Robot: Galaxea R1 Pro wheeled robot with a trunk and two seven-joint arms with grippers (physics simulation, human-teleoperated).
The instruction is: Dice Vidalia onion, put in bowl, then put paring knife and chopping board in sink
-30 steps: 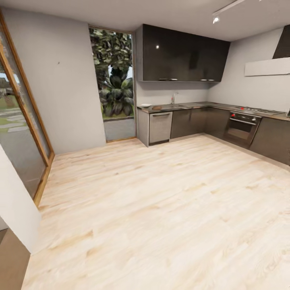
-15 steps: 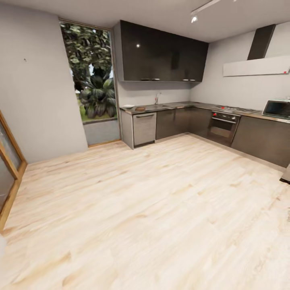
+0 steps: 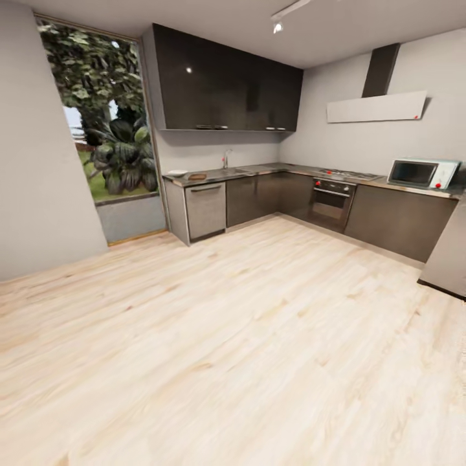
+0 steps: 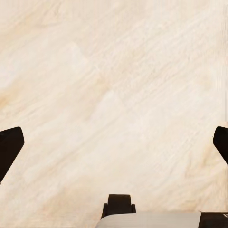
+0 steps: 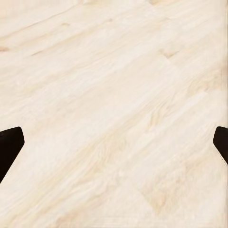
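Ahead: bowl (image 3: 176, 173) on countertop (image 3: 259, 170) | chopping board (image 3: 197, 176) beside it

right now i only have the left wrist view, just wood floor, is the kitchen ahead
Observer: Yes, the head view shows the countertop along the far wall, across the floor.
Operator: anything on it
Observer: A white bowl and the brown chopping board sit at its left end, near the window.
Operator: and my other arm, holding anything
Observer: No, the right gripper is open over bare floor.
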